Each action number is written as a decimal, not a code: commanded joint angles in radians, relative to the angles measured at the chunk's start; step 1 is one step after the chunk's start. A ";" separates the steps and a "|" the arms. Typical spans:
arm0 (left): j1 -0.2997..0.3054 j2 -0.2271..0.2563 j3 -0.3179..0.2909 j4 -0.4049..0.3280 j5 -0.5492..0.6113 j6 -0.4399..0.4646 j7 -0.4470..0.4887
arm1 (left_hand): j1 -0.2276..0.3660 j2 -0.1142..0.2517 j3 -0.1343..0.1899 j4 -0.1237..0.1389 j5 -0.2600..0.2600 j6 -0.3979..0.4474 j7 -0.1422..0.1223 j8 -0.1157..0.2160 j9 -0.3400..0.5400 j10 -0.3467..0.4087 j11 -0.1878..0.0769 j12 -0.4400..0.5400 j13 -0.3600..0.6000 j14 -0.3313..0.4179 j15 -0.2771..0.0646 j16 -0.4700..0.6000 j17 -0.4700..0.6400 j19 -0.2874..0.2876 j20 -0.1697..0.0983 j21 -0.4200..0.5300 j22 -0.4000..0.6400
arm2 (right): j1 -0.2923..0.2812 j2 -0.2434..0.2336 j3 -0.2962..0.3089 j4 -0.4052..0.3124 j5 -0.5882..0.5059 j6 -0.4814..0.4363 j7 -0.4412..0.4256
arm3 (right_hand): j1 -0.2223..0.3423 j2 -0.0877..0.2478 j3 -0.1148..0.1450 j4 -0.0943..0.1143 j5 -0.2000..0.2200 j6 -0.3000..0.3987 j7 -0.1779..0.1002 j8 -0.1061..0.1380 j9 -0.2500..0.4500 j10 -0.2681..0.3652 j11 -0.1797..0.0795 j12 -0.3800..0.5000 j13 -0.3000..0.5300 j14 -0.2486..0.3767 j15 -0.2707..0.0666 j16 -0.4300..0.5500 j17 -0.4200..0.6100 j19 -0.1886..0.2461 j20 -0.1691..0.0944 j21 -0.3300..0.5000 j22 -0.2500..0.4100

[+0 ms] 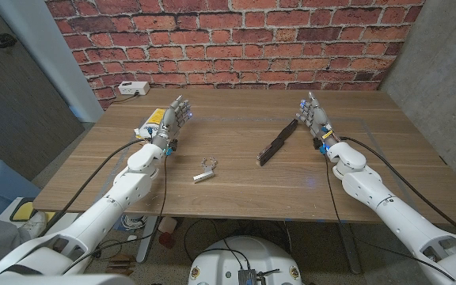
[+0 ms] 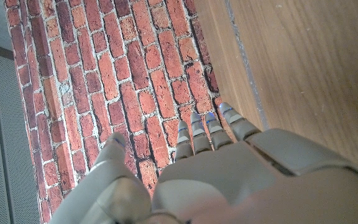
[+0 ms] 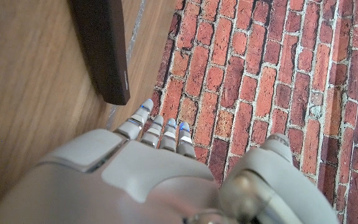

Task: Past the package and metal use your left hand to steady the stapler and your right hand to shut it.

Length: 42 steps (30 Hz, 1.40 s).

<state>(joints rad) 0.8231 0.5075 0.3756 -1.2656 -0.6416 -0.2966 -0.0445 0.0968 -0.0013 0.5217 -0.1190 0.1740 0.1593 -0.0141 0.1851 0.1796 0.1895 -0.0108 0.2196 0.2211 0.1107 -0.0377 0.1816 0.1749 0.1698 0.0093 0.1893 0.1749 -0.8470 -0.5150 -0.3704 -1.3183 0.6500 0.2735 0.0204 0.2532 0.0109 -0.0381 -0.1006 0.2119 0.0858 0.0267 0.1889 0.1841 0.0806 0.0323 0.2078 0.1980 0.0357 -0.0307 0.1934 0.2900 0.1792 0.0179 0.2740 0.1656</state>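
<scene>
Left robot hand (image 1: pixel 167 120): it is up on its edge at the left side of the bench (image 1: pixel 236 186). Its fingers (image 2: pixel 194 134) are a little apart and it holds nothing.
Right robot hand (image 1: pixel 315 116): it is up on its edge at the right side. Its fingers (image 3: pixel 156 129) are close side by side with the thumb held apart, and it holds nothing.
Stapler (image 1: pixel 277 142): long and dark, it lies open on the wood just beside the right robot hand.
Package (image 1: pixel 146 129): yellow and white, it sits by the left robot hand, partly hidden.
Metal piece (image 1: pixel 205 172): small and shiny, it lies between both arms, near the front.
White box (image 1: pixel 132 89): it rests at the far left corner, by the brick wall (image 1: pixel 236 39).
</scene>
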 commanded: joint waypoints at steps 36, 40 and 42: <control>-0.004 0.000 -0.030 0.089 -0.045 -0.056 -0.077 | 0.015 0.005 0.007 -0.006 0.004 -0.014 -0.005 -0.002 0.002 0.000 0.001 0.001 -0.003 0.001 -0.009 0.001 0.002 0.003 0.002 0.004 0.002 | 0.000 -0.016 -0.036 -0.067 -0.114 -0.022 -0.102 | 0.078 0.025 0.031 -0.037 0.001 0.043 -0.016 0.019 0.003 0.051 -0.029 0.010 0.002 0.048 -0.025 0.020 -0.028 0.014 0.000 -0.029 0.003; 0.001 -0.001 -0.029 0.084 -0.047 -0.066 -0.088 | 0.015 0.005 0.007 -0.006 0.003 -0.019 -0.006 -0.003 0.002 -0.001 0.001 0.000 -0.004 0.001 -0.009 0.001 0.002 0.002 0.001 0.005 0.002 | 0.001 -0.018 -0.041 -0.070 -0.121 -0.018 -0.095 | 0.091 0.025 0.035 -0.043 0.000 0.041 -0.011 0.017 0.003 0.048 -0.020 0.007 0.002 0.047 -0.019 0.018 -0.032 0.014 0.000 -0.034 0.003; 0.002 0.002 -0.029 0.080 -0.045 -0.060 -0.083 | 0.015 0.005 0.006 -0.006 0.003 -0.020 -0.005 -0.004 0.002 -0.001 0.001 0.000 -0.004 0.001 -0.008 0.001 0.002 0.002 0.001 0.005 0.002 | 0.001 -0.022 -0.042 -0.073 -0.122 -0.022 -0.091 | 0.094 0.025 0.037 -0.044 -0.001 0.041 -0.010 0.017 0.003 0.049 -0.021 0.007 0.002 0.047 -0.019 0.018 -0.033 0.015 -0.001 -0.035 0.003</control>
<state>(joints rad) 0.8153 0.5088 0.3499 -1.1885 -0.6800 -0.3442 -0.1124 0.1044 0.0041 0.5258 -0.1232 0.1740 0.1440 -0.0175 0.1850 0.1793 0.1891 -0.0111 0.2196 0.2184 0.1107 -0.0377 0.1816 0.1746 0.1697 0.0093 0.1893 0.1746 -0.8514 -0.5280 -0.4016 -1.3793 0.5507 0.2545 -0.0715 0.3362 0.0356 -0.0035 -0.1351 0.2119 0.1217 0.0124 0.2037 0.1838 0.1288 0.0089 0.2153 0.1977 0.0734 -0.0358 0.2089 0.2556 0.1862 0.0178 0.2417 0.1653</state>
